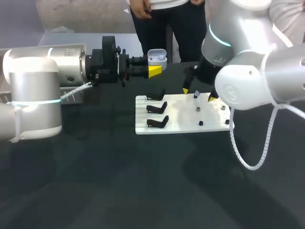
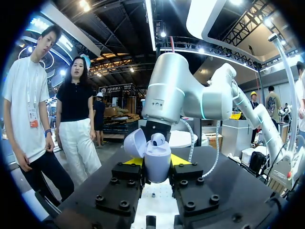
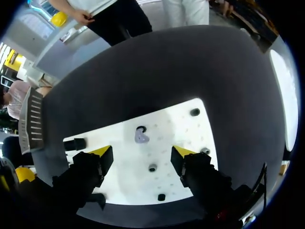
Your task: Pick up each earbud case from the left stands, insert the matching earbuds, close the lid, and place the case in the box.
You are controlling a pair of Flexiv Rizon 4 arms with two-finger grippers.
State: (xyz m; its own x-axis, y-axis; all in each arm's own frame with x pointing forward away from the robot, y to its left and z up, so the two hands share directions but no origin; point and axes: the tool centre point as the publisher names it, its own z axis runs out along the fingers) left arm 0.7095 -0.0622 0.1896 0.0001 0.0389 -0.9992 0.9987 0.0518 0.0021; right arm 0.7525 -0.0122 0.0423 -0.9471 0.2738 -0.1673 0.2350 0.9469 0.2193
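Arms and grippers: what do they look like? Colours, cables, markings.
Both the left arm and right arm are silver-white with rounded joints and a glowing cyan ring. A white coiled cable runs along each. The left gripper and right gripper are black; their fingers end in yellow tips.

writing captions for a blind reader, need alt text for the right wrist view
The open right end effector hangs over a white board on the dark table, with a pale earbud on the board just ahead of it. A few small dark pegs dot the board.
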